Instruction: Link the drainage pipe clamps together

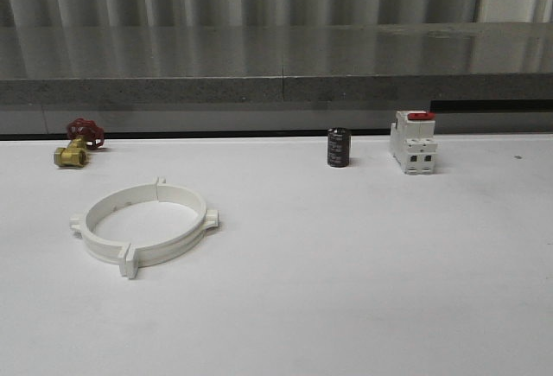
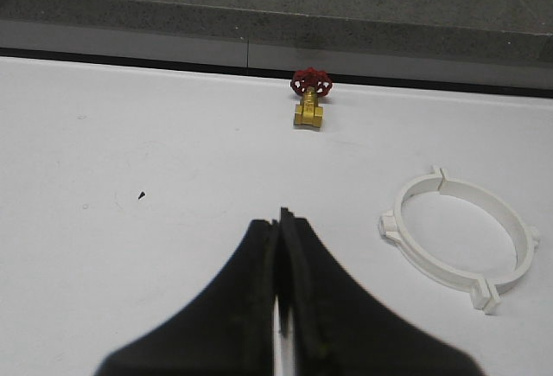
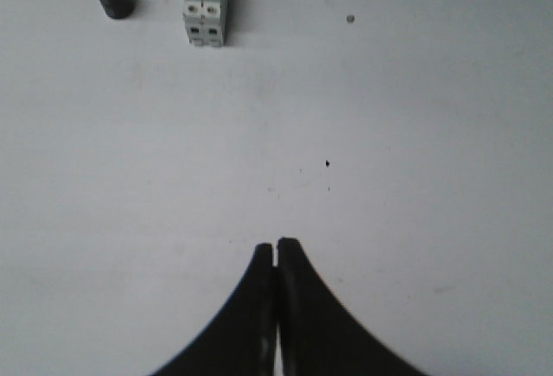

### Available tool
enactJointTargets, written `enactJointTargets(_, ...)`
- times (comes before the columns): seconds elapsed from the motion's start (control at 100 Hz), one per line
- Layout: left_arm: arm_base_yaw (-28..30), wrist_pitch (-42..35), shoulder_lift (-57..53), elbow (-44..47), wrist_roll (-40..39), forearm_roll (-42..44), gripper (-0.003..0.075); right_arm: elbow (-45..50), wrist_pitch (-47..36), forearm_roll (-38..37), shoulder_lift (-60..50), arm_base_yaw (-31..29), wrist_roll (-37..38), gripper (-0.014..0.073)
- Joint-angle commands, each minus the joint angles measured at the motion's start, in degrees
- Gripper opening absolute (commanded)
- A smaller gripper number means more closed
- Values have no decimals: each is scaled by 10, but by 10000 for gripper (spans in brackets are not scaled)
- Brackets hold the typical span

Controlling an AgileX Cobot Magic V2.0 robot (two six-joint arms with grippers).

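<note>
The two white drainage pipe clamps lie flat on the white table at the left, their flange tabs meeting so that they form one wide ring. The left wrist view has the same ring off to one side of my left gripper, well apart from it. That gripper's black jaws are shut with nothing between them, above bare table. My right gripper is also shut and empty, over bare table some way from the breaker block.
A brass valve with a red handwheel sits at the back left. A small black cylinder and a white breaker block with a red switch stand at the back right. A grey ledge runs behind the table.
</note>
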Motion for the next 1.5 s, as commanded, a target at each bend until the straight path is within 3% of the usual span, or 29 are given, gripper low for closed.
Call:
enactJointTargets(0.0, -2, -42, 4, -14, -1, -7, -21, 15, -89, -14, -28, -5, 2, -66)
enactJointTargets(0.32, -2, -42, 4, -14, -1, -7, -21, 176, -249, -12, -171, -12, 2, -66)
enactJointTargets(0.7, -2, -42, 4, -14, -1, -7, -21, 362, -468, 64, -292, -107, -69, -65)
enactJointTargets(0.93, -2, -42, 4, -14, -1, -7, -21, 447, -469, 64, -399, -121, -73, -65)
enactJointTargets(1.019, -2, -42, 4, -14, -1, -7, -21, 447, -420, 64, -447, -121, -73, -65)
enactJointTargets(1.489, -2, -43, 4, -14, -1, -7, -21, 447, -413, 64, -439, -122, -73, -65)
